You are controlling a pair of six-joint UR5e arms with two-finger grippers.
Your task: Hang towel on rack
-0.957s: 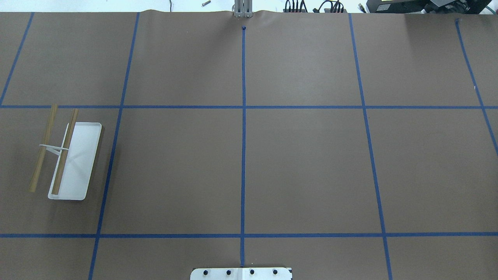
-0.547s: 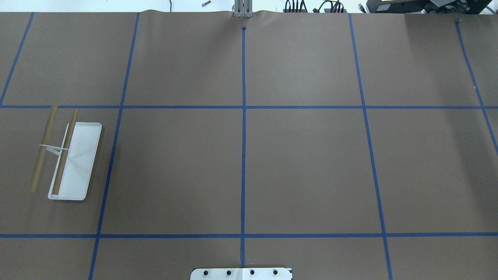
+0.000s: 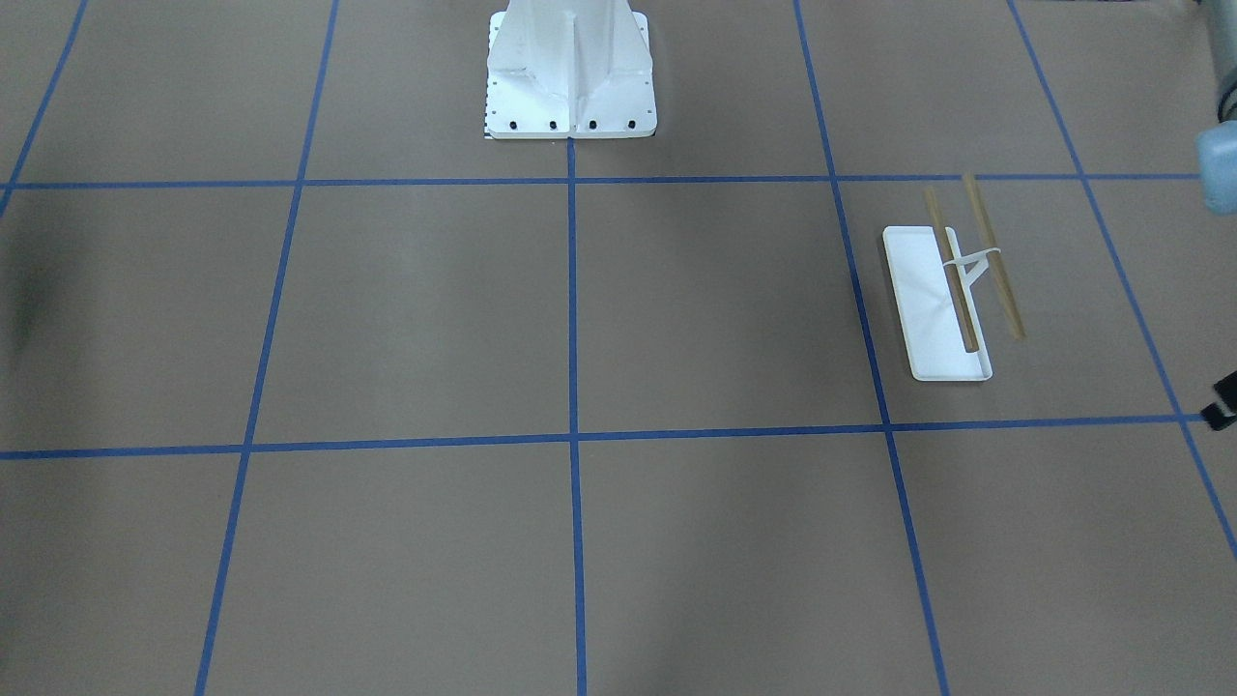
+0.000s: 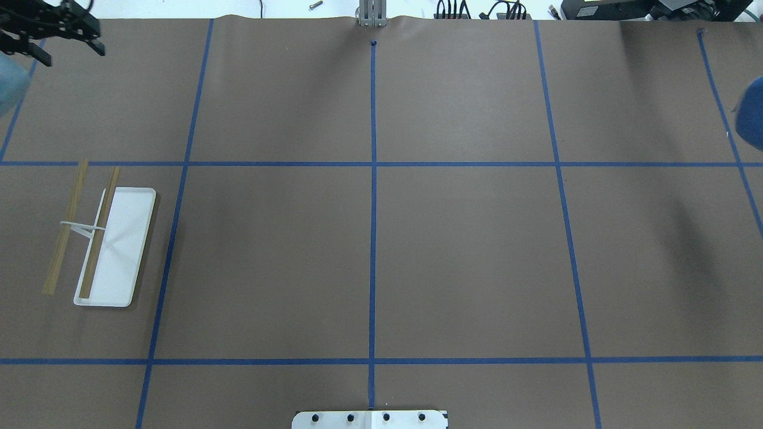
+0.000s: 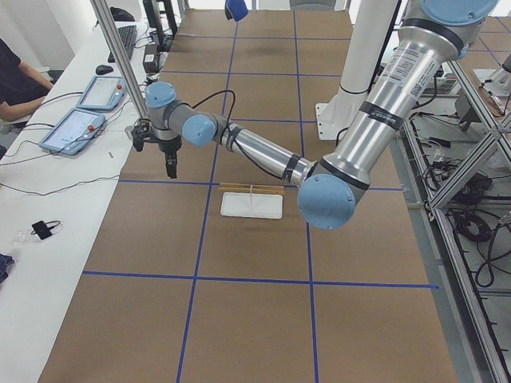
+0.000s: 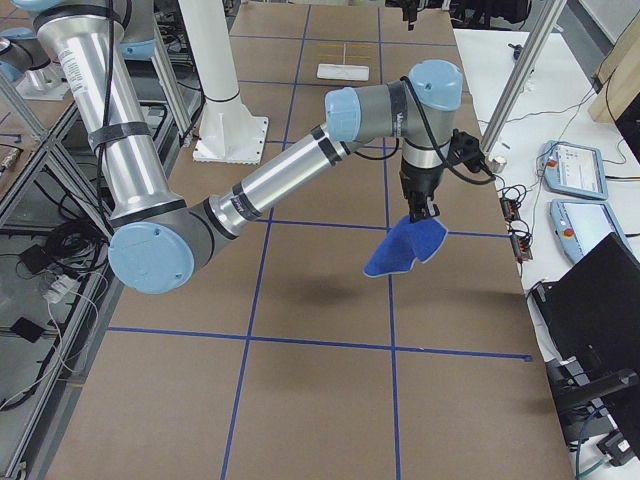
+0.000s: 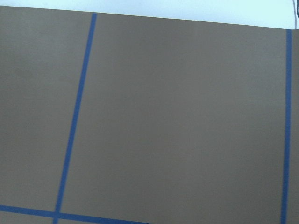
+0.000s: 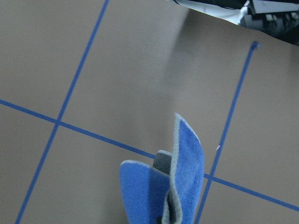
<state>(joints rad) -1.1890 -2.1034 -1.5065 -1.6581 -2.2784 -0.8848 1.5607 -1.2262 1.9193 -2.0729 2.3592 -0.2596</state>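
You've got the right gripper (image 6: 418, 212) clamped on the towel (image 6: 405, 250) — the blue cloth hangs bunched from the fingertips, clear of the table (image 4: 465, 250), out at the robot's far-right end. In the right wrist view you can see it folded, a grey part of it and a pale stitched edge showing. The left gripper (image 4: 70, 52) points down over the far-left corner, jaws apart, gripping nothing. The rack (image 4: 107, 238) stands on the robot's left side, its white tray base (image 4: 128, 250) flat on the table, with the two wooden rods (image 4: 106, 196) parallel — one over the tray's outer edge, the other just outside it. Towel and rack are well apart, at opposite ends of the table. The white pedestal (image 3: 570, 68) sits at the middle of the robot-side edge.
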